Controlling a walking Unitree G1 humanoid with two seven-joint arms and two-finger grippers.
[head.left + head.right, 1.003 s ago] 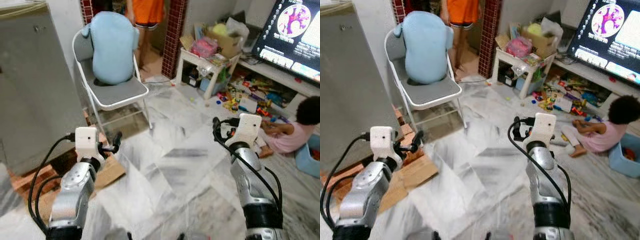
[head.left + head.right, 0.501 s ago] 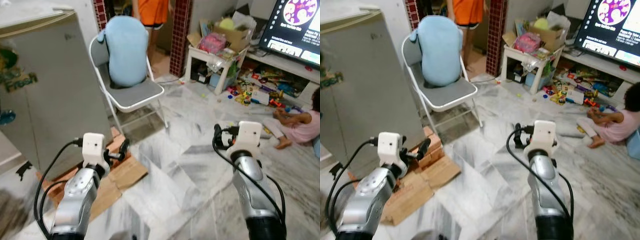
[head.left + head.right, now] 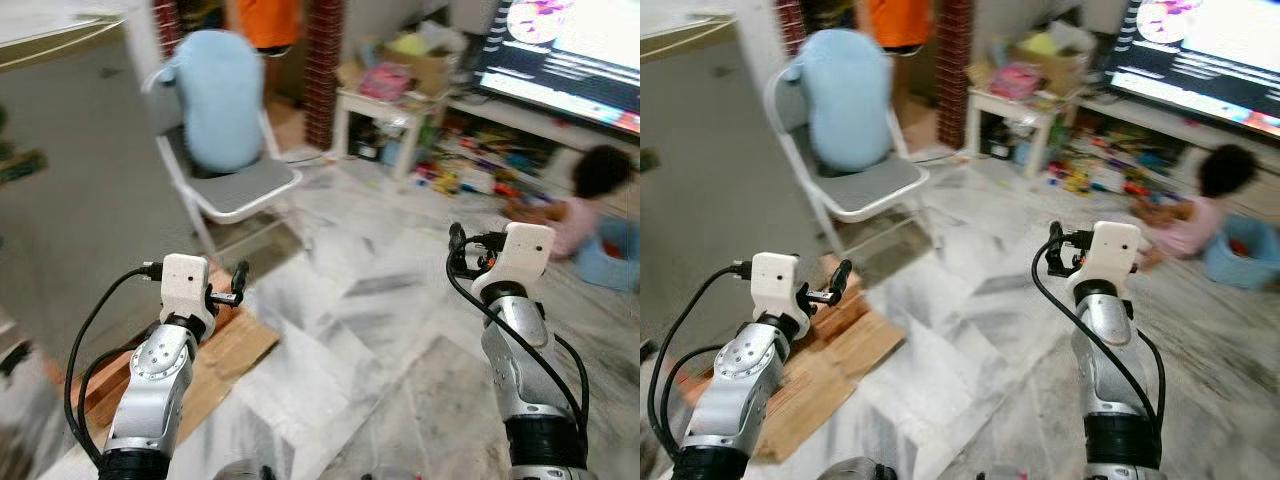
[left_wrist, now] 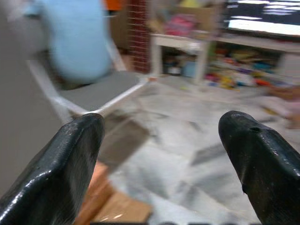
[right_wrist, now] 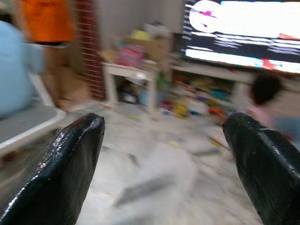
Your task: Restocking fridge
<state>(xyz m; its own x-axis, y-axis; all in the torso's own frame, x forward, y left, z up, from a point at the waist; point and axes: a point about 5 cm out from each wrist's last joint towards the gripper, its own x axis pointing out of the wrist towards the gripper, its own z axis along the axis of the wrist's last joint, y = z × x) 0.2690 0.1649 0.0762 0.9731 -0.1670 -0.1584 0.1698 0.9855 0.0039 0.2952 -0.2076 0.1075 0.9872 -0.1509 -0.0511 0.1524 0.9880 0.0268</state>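
Fridge (image 3: 70,170): grey, blurred, cut off at 9 o'clock. Left pincer (image 4: 164,154) and right pincer (image 5: 164,154): raised over marble floor (image 3: 360,330), fingers spread, empty. Chair (image 3: 235,190) at 11 o'clock; seated person (image 3: 590,205) at 2 o'clock, blurred.

Two silver arms rise from the lower left and lower right of the frame, each capped by a boxy white wrist housing. Looping black cables run along both. The left pincer (image 3: 238,282) and right pincer (image 3: 458,250) have glossy black, rounded fingers (image 4: 70,159), spread apart.
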